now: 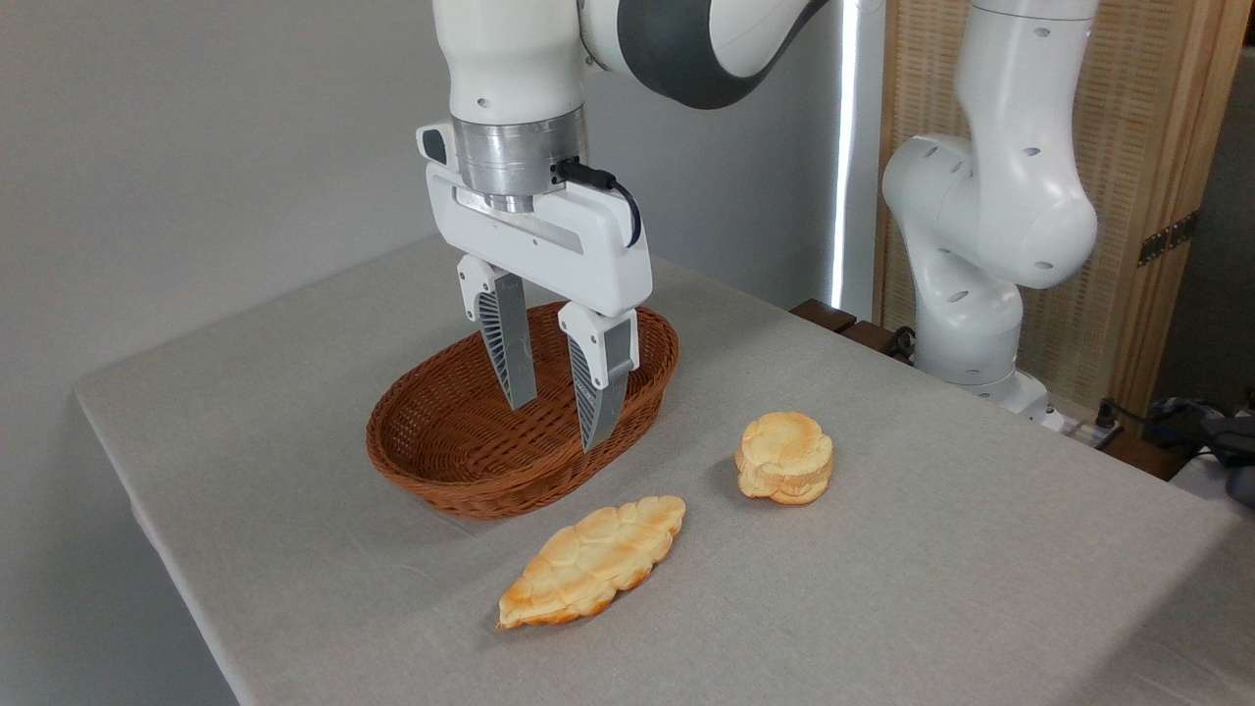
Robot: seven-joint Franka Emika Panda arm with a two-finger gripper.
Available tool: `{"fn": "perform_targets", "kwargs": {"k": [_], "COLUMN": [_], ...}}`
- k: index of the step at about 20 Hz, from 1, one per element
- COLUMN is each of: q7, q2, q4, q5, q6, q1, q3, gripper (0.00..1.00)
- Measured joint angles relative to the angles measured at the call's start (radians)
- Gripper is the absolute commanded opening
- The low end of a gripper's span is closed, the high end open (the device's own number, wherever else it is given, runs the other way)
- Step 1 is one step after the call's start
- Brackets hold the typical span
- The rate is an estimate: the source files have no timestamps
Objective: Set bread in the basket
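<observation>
Your tool hangs over the basket with its two fingers pointing down, spread apart and holding nothing. The tips sit well above the rim, over the hollow, which is bare of bread.

The bread you want is not under the tool. It lies on the tabletop to the right of the basket and slightly nearer the camera, clear of the rim, with a strip of bare cloth between. It sits flat, segmented top up, and being round it has no long axis to speak of, so the finger line need not be turned to suit it.

Do not confuse it with the longer leaf-shaped bread, which lies in front of the basket, just off its near rim, with its long axis running from lower left to upper right. That piece is well apart from the bun and off the straight path between tool and bun.

So the coming move, as you should judge it, is a travel to the right and a little toward the camera, then a descent over the bun. From this single angle the depth is hard to read; the present finger gap looks perhaps a little narrow for the bun.
</observation>
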Motion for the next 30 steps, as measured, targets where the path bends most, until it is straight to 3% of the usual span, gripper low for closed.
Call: {"fn": "perform_targets", "kwargs": {"k": [22,30], "q7": [0.000,0.145], "q2": [-0.020,-0.122], "q4": [-0.001,-0.091], "q5": [0.000,0.000], "q6": [-0.013,-0.084], "q1": [0.000,0.005], "q3": [-0.011,0.005], "gripper": [1.00,1.00]}}
